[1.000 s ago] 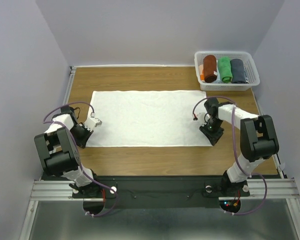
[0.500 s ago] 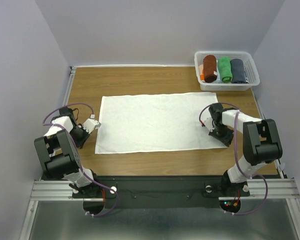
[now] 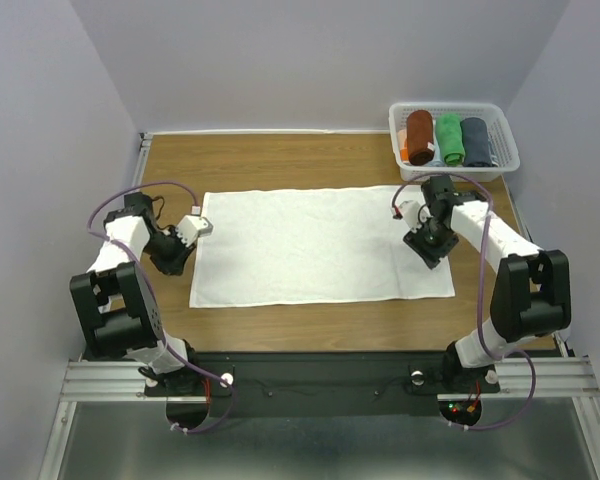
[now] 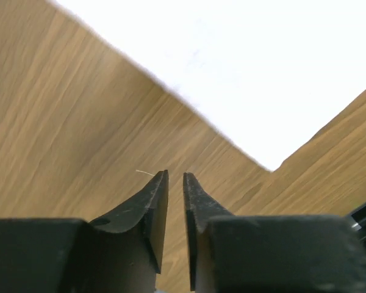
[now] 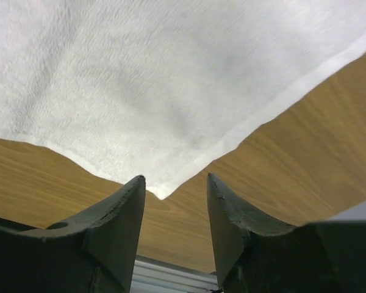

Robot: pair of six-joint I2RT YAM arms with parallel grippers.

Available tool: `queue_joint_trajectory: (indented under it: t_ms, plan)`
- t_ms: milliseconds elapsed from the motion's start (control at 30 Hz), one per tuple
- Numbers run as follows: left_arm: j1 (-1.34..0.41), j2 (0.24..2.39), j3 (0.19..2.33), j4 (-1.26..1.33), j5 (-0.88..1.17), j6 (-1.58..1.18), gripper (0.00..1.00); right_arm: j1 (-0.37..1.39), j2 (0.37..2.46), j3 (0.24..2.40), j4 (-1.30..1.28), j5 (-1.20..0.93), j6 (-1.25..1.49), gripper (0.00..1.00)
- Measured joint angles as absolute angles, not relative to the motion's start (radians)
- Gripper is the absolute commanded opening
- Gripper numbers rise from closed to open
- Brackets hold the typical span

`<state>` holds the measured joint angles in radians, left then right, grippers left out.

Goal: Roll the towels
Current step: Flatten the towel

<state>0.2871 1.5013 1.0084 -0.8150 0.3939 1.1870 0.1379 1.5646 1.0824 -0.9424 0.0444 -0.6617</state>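
Observation:
The white towel [image 3: 315,245] lies spread flat across the middle of the table. My left gripper [image 3: 172,262] hovers over bare wood just off the towel's left edge. In the left wrist view its jaws [image 4: 175,173] stand a narrow slit apart with nothing between them, and the towel [image 4: 250,67] lies ahead. My right gripper [image 3: 429,255] hangs above the towel's right end. It [image 5: 175,177] is open and empty, with a corner of the towel [image 5: 165,79] showing just beyond its fingertips. The dark slate towel [image 3: 475,142] sits rolled in the basket.
A white basket [image 3: 455,173] stands at the back right corner. It holds a rust-brown roll [image 3: 419,137] and a green roll [image 3: 449,139] beside the dark one. Walls close in the table at the back and on both sides.
The towel has slid to the right. The right gripper has let go of its corner, opened and moved farther back. The left gripper's jaws have parted slightly and it has moved back.

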Motion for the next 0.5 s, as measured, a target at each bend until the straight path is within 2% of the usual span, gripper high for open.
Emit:
queue_joint_trajectory:
  t_ms: [133,333,500]
  plan:
    - [0.203,1.499,0.944,-0.808,0.417,1.176,0.25,0.138,1.566,1.138,-0.945,0.018,-0.659,0.40]
    - [0.094,1.494,0.837,-0.782,0.437,1.122,0.25,0.138,1.662,1.066,-0.926,-0.001,-0.658,0.36]
    - [0.073,1.527,0.823,-0.728,0.435,1.068,0.15,0.139,1.718,1.021,-0.920,0.012,-0.658,0.35]
